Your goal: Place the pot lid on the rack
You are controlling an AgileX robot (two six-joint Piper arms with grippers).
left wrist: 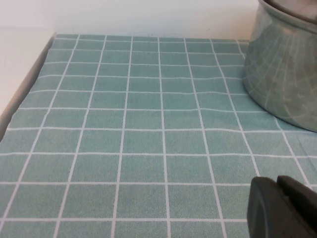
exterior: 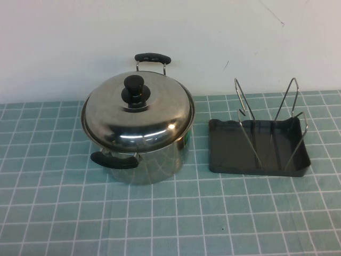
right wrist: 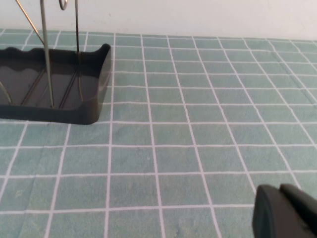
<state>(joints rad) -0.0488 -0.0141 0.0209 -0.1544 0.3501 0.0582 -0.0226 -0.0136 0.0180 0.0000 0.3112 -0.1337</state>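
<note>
The pot lid [exterior: 137,115] sits closed on the steel pot [exterior: 143,164], its black knob [exterior: 136,88] upright at the centre of the dome. The pot stands left of centre on the green gridded tabletop [exterior: 170,224], with one black handle [exterior: 113,160] toward the near side and the other [exterior: 152,57] toward the white wall. Just to the right of the pot, apart from it by a narrow gap, lies the rack [exterior: 258,148], a black tray with silver wire loops [exterior: 294,101] standing upright from it; nothing rests in it. Neither arm appears in the high view. In the left wrist view only a dark corner of the left end effector [left wrist: 283,208] shows low over the tabletop, with the curved wall of the pot [left wrist: 282,74] well ahead of it; the effector is pressed together. In the right wrist view the right end effector [right wrist: 285,212] shows likewise as a dark corner above the grid, the rack [right wrist: 94,94] well apart from it, and this effector is pressed together too.
</note>
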